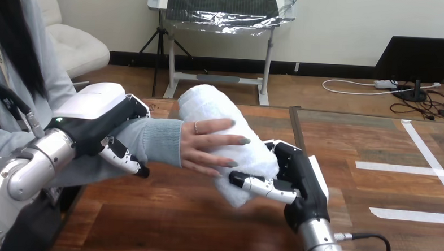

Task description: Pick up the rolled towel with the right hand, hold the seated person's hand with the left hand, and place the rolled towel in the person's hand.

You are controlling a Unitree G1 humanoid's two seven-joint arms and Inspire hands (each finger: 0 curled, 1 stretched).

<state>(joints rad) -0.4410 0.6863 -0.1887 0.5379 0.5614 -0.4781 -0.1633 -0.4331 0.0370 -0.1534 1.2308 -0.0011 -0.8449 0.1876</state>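
Fingers (125,160) of my left hand (93,120) curl round the person's wrist (154,139), while my right hand (302,183) grips the rolled towel (209,105) under the person's hand (205,144).

This looks like a robotics lab set up for trials. The wooden table (204,215) carries strips of white tape (401,167) laid as markers at the right of the frame. Two machine arms with silver forearms, the left arm (34,160) at lower left and the right arm (323,244) at lower centre, reach over it beside a person (151,139) seated at the left edge
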